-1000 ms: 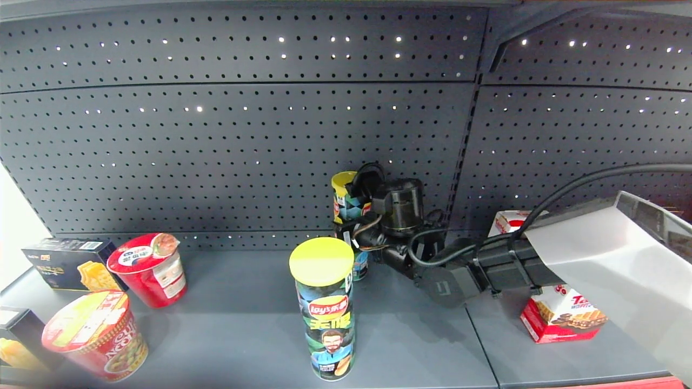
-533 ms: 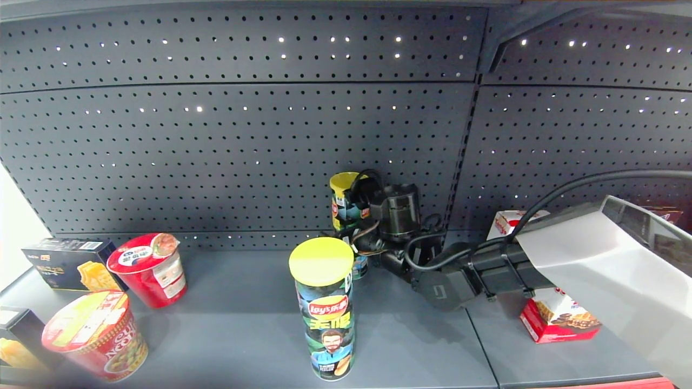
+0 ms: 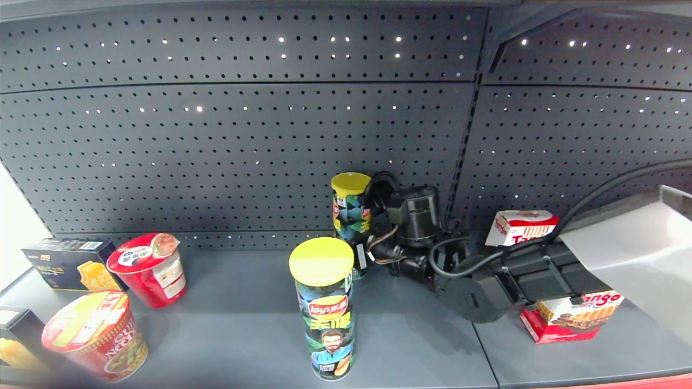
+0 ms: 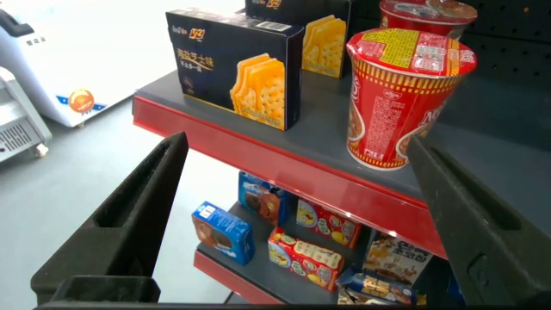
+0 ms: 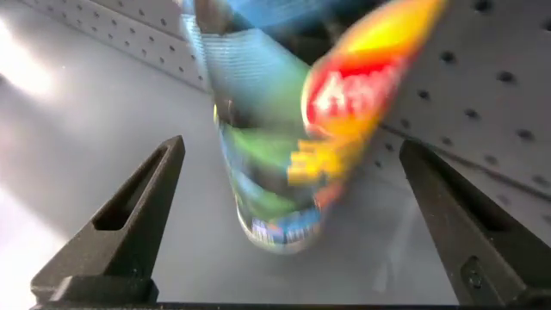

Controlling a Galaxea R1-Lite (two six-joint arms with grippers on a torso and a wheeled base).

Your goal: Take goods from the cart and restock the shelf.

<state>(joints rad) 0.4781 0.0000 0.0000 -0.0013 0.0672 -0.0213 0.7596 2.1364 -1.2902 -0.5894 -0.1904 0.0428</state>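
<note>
A chips can with a yellow lid (image 3: 350,213) stands upright at the back of the grey shelf (image 3: 243,319), close to the pegboard wall. My right gripper (image 3: 374,242) sits just to its right, open. In the right wrist view the can (image 5: 275,164) stands ahead of the gripper (image 5: 293,151), with the fingers (image 5: 138,207) spread wide and clear of it. A second, matching chips can (image 3: 323,308) stands nearer the shelf's front. My left gripper (image 4: 299,146) hangs open and holds nothing, in front of the shelf's red front edge (image 4: 258,155).
Two red cup noodles (image 3: 151,268) (image 3: 94,334) and black cracker boxes (image 3: 67,263) fill the shelf's left end. Red wafer boxes (image 3: 573,316) (image 3: 521,227) lie at the right, under and behind my right arm. A lower shelf holds snack packs (image 4: 301,250).
My right gripper has let go of the back chips can and drawn away to the right. The can now stands free on the shelf, its lid fully showing.
</note>
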